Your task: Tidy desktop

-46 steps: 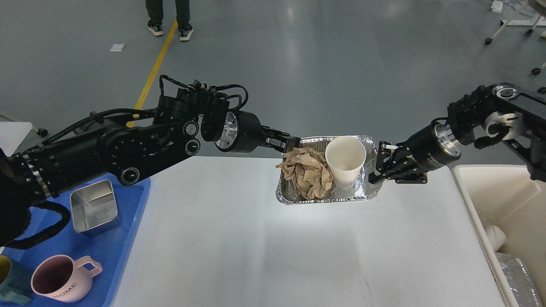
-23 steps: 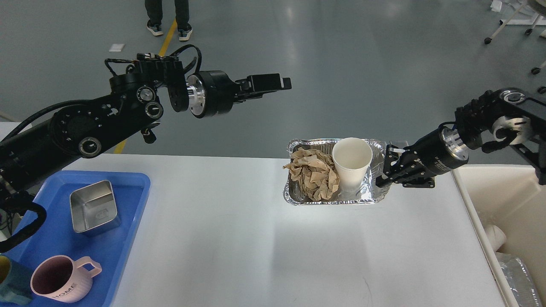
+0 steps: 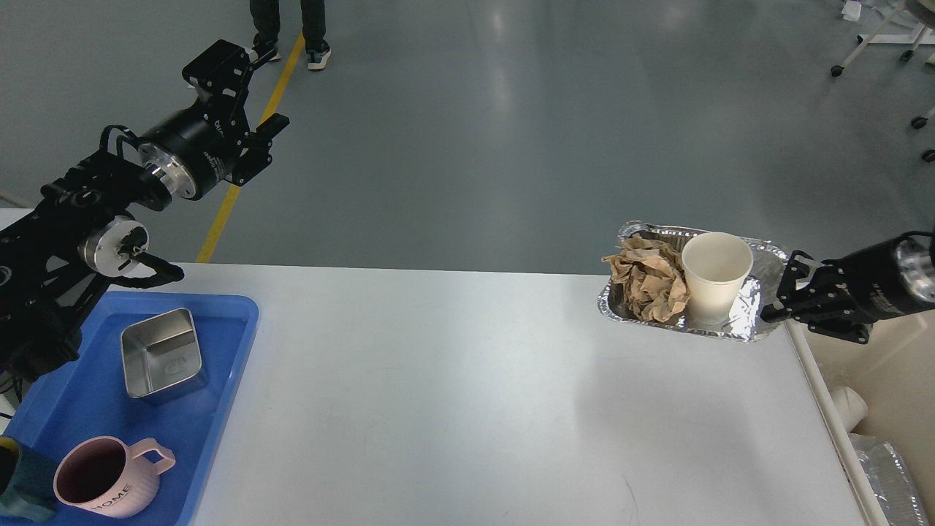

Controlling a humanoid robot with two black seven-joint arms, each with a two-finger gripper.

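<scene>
Mug (image 3: pixel 109 478) and steel tin (image 3: pixel 161 353) sit on the blue tray (image 3: pixel 219 380) below the left gripper (image 3: pixel 245 95), which hangs raised over the floor, fingers spread and empty. Between the arms stretches the desktop (image 3: pixel 453 394). At its far right corner, the right gripper (image 3: pixel 780 292) pinches a foil tray (image 3: pixel 741 310) holding crumpled paper (image 3: pixel 650 277) and a paper cup (image 3: pixel 714 276). Below that gripper lies the beige bin (image 3: pixel 884 394).

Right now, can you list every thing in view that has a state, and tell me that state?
foil tray: held up at its right end, holds paper and cup
paper cup: upright in the foil tray
crumpled brown paper: in the foil tray
right gripper: shut on tray rim
left gripper: open, empty, raised
pink mug: upright on blue tray
steel container: upright, empty
</scene>
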